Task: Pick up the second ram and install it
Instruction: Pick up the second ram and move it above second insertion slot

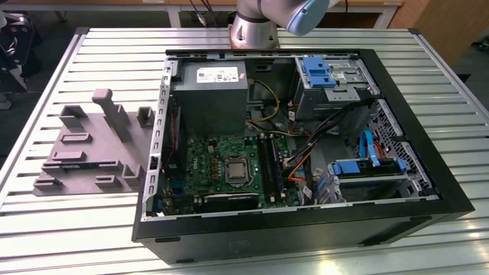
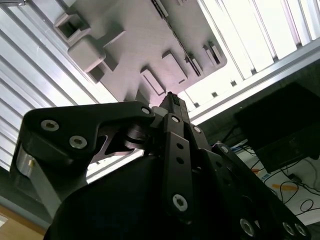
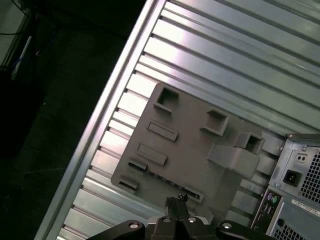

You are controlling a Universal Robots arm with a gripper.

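Observation:
My gripper (image 3: 176, 201) hangs above the grey fixture plate (image 3: 195, 145), fingertips pressed together with nothing between them; in the second wrist view the gripper (image 2: 172, 100) points at the same plate (image 2: 135, 45). A thin dark strip (image 3: 165, 178), apparently the second ram standing on edge in a slot of the plate, runs just beyond the fingertips, apart from them. It also appears as a dark line (image 2: 182, 42) in the second wrist view. In the exterior view the plate (image 1: 91, 149) lies to the left of the open computer case (image 1: 298, 143), whose black memory slots (image 1: 269, 163) sit on the green motherboard (image 1: 206, 166).
The case stands on a slatted aluminium table (image 1: 77, 229). Inside are a grey power supply (image 1: 210, 97), blue drive brackets (image 1: 317, 71) and loose cables (image 1: 306, 166). The arm's base (image 1: 256, 26) rises behind the case. The plate carries raised blocks and a tall post (image 1: 114, 114).

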